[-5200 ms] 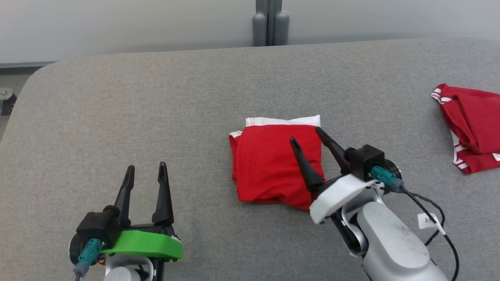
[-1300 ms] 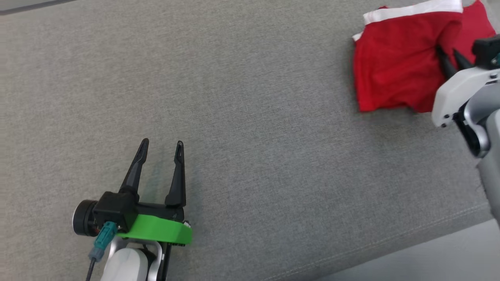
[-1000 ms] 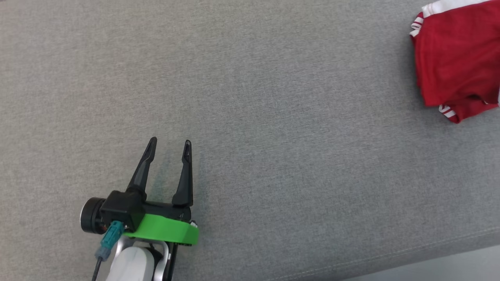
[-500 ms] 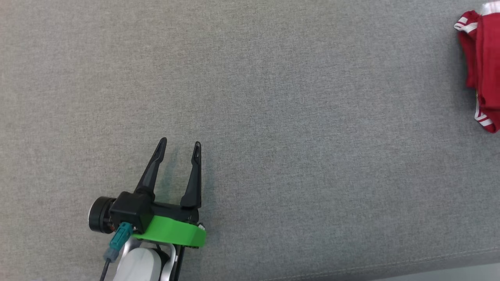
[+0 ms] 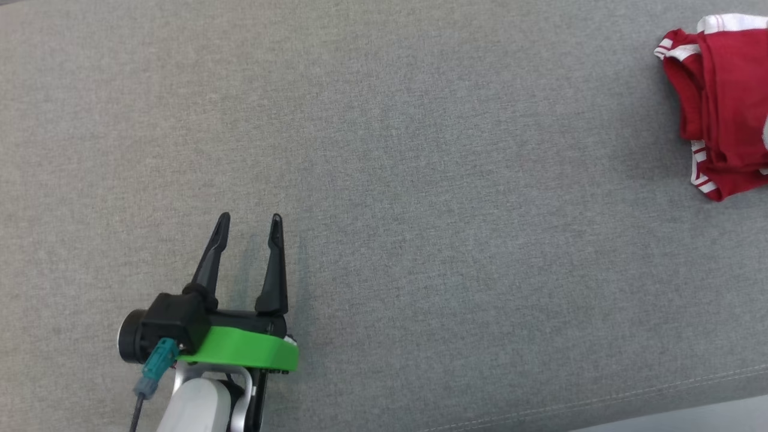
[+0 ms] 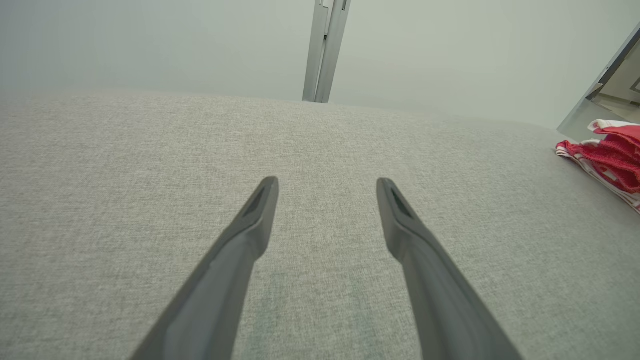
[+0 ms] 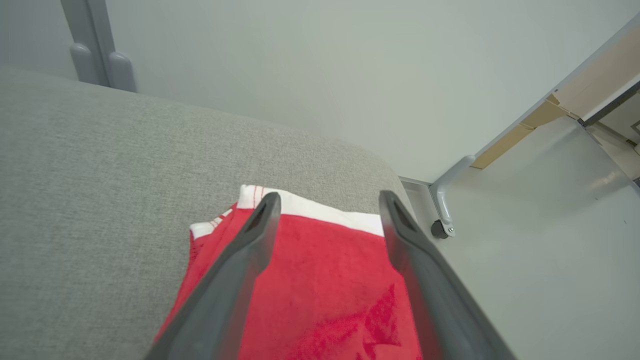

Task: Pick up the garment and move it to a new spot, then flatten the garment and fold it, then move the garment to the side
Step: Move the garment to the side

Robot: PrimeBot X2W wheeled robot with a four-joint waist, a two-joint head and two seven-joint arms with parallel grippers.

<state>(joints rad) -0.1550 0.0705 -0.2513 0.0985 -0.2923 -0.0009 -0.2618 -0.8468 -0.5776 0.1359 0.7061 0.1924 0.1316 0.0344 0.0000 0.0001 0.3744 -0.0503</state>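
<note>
The garment (image 7: 325,285) is red with a white band and lies folded near a rounded corner of the grey table (image 7: 75,175). My right gripper (image 7: 330,197) hovers just above it, open, with one finger over each side of the cloth. In the head view the red garment (image 5: 729,102) sits at the far right edge, with striped trim showing. My left gripper (image 5: 249,221) rests open and empty at the lower left, far from the cloth. In the left wrist view my left gripper (image 6: 327,184) is spread over bare table, with the garment (image 6: 612,155) at the right edge.
The grey fabric table (image 5: 420,180) ends in a seamed front edge (image 5: 660,393) at the lower right. A grey post (image 6: 325,50) stands behind the table. Beyond the corner by the garment there is pale floor (image 7: 525,260) and a metal bracket (image 7: 442,215).
The head camera has swung, and the garment has been carried to the right side of the table. My right gripper now stands open over it. The left gripper stayed open.
</note>
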